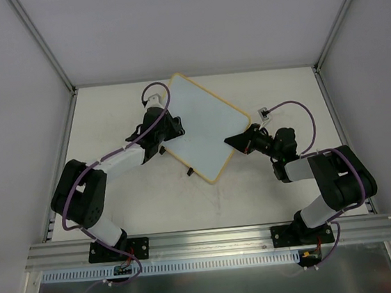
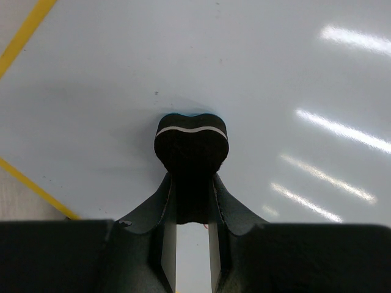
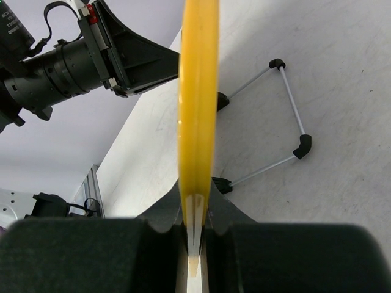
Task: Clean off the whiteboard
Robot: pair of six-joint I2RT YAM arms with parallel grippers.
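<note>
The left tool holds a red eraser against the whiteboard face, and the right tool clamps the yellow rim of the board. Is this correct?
The eraser is black with a white stripe, not red; the left wrist view shows this. The rest stands: the left tool holds it against the whiteboard face, and the right tool clamps the yellow rim.

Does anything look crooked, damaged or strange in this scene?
The whiteboard sits askew, turned diagonally to the edges of the table instead of lying square. The right fingers pinch its yellow rim, and a wire stand sticks out beside that rim. No damage or spill shows.
</note>
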